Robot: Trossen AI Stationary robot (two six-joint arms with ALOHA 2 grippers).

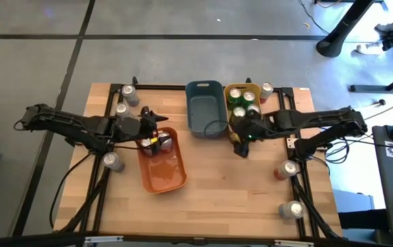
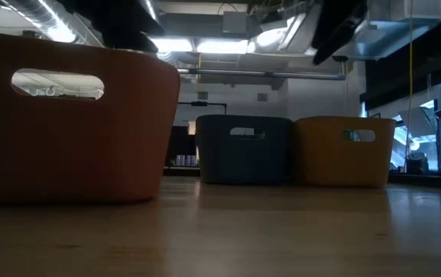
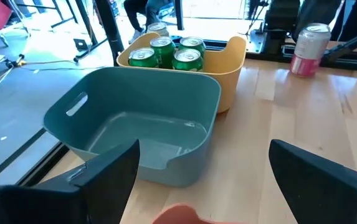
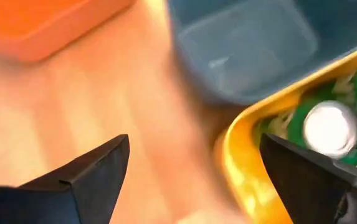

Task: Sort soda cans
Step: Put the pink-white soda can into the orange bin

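Several green soda cans point(image 1: 243, 103) stand upright in the yellow bin point(image 1: 234, 87); the left wrist view shows their tops point(image 3: 166, 53). A can point(image 1: 162, 142) sits in the far end of the orange bin point(image 1: 163, 175), partly hidden by my left gripper point(image 1: 153, 130). That gripper hangs open above it point(image 3: 203, 155). My right gripper point(image 1: 241, 140) is open point(image 4: 194, 146), hovering by the yellow bin's near end point(image 4: 234, 155). Loose silver cans point(image 1: 129, 95) point(image 1: 112, 161) point(image 1: 293, 209) and a red can point(image 1: 289, 169) stand on the table.
The blue-grey bin point(image 1: 203, 85) stands between the orange and yellow bins with nothing in it point(image 3: 141, 143). More loose cans stand at the table's left point(image 1: 121, 110) and far right point(image 1: 267, 89). Bare wood lies along the near edge. In the low view the orange bin point(image 2: 74, 138) is closest.
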